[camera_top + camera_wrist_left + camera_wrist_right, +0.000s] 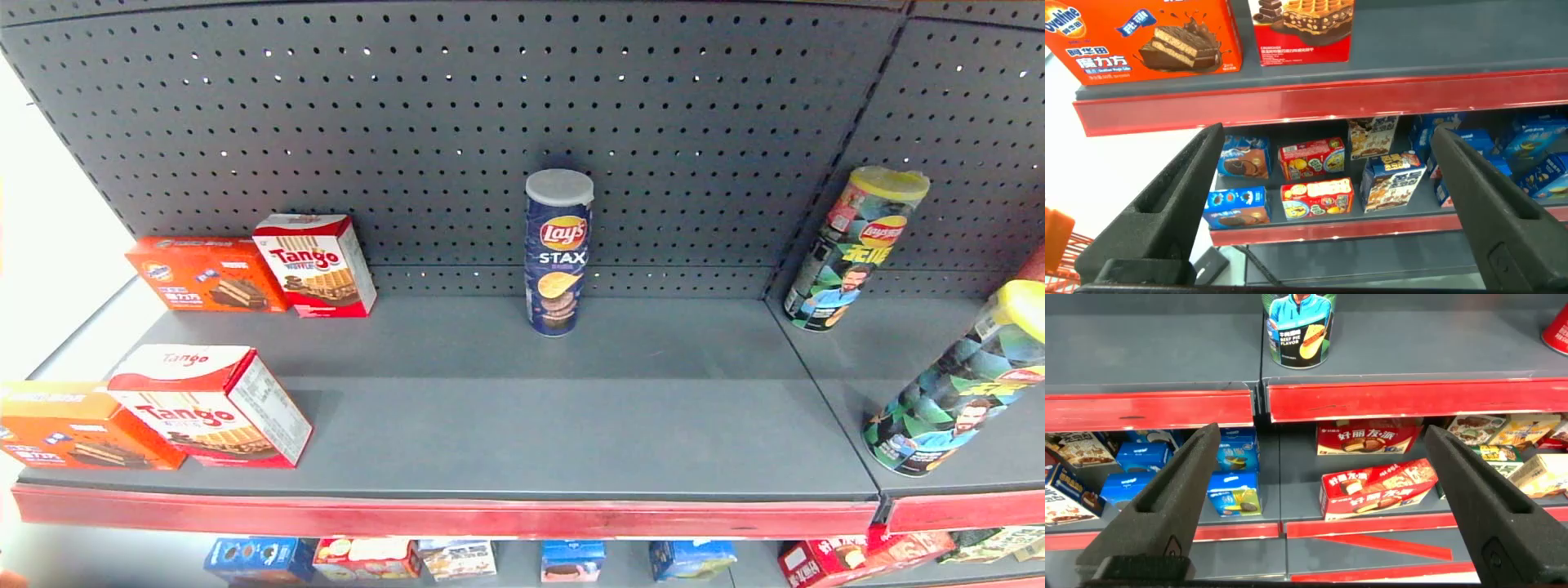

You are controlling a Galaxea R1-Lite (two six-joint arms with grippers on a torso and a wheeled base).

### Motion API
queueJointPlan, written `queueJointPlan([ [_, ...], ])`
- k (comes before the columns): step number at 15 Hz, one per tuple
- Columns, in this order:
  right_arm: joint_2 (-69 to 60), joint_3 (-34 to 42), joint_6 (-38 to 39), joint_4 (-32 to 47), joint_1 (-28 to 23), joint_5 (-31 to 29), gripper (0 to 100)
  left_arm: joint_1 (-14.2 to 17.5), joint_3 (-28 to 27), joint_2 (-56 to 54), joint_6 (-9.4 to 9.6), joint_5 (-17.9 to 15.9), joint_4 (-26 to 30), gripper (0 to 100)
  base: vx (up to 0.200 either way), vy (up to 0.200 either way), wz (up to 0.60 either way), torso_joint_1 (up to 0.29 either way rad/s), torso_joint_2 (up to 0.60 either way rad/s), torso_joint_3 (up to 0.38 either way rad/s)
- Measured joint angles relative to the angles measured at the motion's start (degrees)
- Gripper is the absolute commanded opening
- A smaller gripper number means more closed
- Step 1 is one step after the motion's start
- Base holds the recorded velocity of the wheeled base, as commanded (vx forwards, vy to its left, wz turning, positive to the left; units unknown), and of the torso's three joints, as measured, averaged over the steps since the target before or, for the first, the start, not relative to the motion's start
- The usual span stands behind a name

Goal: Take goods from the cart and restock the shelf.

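Head view: blue can (pixel 558 253) stands at centre of the shelf (pixel 506 425), with bare room beside it for stock. Left gripper (pixel 1325 131) and right gripper (pixel 1320 431) hold jaws apart, empty, probably ready for the cart (pixel 1055 241).

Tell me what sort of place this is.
Probably a shop aisle, or a mock one: a pegboard-backed shelf with a red front rail, a chip can and wafer boxes facing out, more boxed snacks lower down.
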Motion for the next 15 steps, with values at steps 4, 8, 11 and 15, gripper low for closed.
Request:
queueJointPlan([
  [4, 0.00, 0.00, -0.09, 0.00, -0.04, 0.05, 100, -0.02, -0.02, 0.00, -0.04, -0.06, 0.02, 100, 0.000, 0.000, 0.00, 0.000, 0.00, 0.000],
  [8, 0.00, 0.00, 0.23, 0.00, 0.00, 0.02, 100, -0.02, -0.10, 0.00, -0.06, -0.09, 0.02, 100, 0.000, 0.000, 0.15, 0.002, 0.00, 0.001],
  [11, 0.00, 0.00, 0.26, 0.00, 0.00, -0.02, 100, -0.02, -0.10, 0.00, -0.04, -0.09, -0.02, 100, 0.000, 0.000, 0.60, 0.002, 0.00, 0.004],
  [15, 0.00, 0.00, 0.26, 0.00, -0.02, 0.02, 100, -0.10, -0.10, 0.00, -0.06, 0.02, 0.02, 100, 0.000, 0.000, 0.60, 0.001, 0.00, 0.002],
])
